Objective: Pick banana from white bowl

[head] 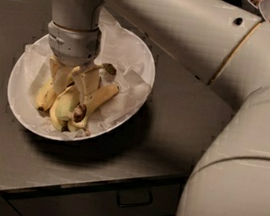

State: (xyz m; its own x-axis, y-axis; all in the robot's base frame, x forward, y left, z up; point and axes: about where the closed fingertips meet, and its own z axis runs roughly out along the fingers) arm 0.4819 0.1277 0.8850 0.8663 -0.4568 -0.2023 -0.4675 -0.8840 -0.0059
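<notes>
Three bananas are lying in the white bowl on the grey counter; the gripper is reaching down among them, jaws standing apart, straddling the middle one

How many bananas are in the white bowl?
3: left banana, middle banana, right banana, all in the bowl. The gripper is down among them, so another may be hidden.

A dark grey surface carries one thing I can see, the white bowl, sitting toward its back edge. The hand hangs down into that bowl.
</notes>
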